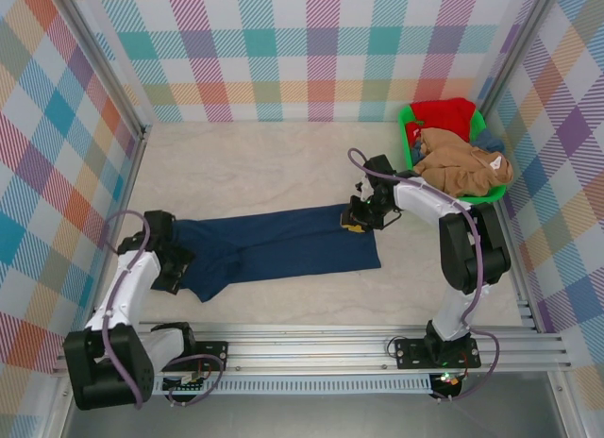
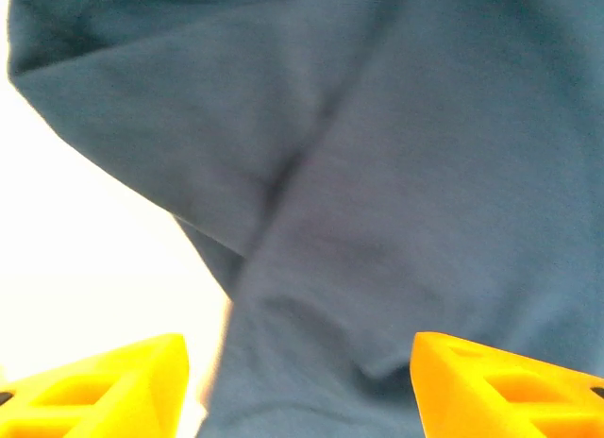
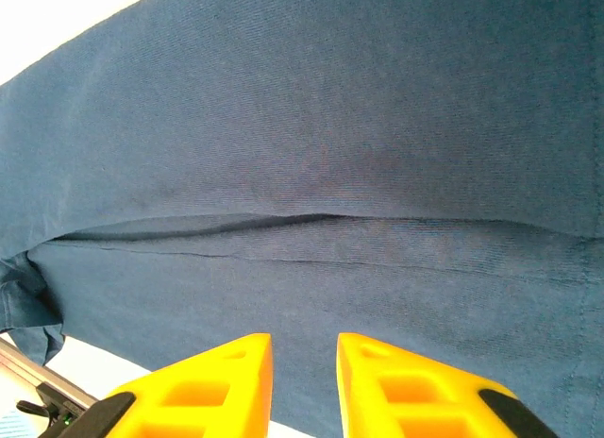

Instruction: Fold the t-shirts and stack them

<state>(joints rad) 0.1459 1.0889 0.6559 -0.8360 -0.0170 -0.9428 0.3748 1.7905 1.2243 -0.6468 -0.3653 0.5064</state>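
A dark navy t-shirt point(image 1: 283, 249) lies folded into a long strip across the table point(image 1: 264, 164). My left gripper point(image 1: 179, 265) is at its left end, where a sleeve sticks out. In the left wrist view its yellow fingers stand wide apart over the cloth point(image 2: 425, 174), so the left gripper point(image 2: 297, 348) is open and holds nothing. My right gripper point(image 1: 355, 218) sits at the strip's right end. Seen from the right wrist, the right gripper point(image 3: 304, 342) has a narrow gap between its fingers, with flat navy cloth point(image 3: 330, 126) behind. A tan-brown t-shirt point(image 1: 462, 169) and a red t-shirt point(image 1: 444, 115) are piled in the basket.
The bright green basket point(image 1: 408, 112) stands at the back right, close behind my right arm. Plaid walls close in the table on three sides. A metal rail point(image 1: 359, 348) runs along the near edge. Bare tabletop lies behind the navy strip.
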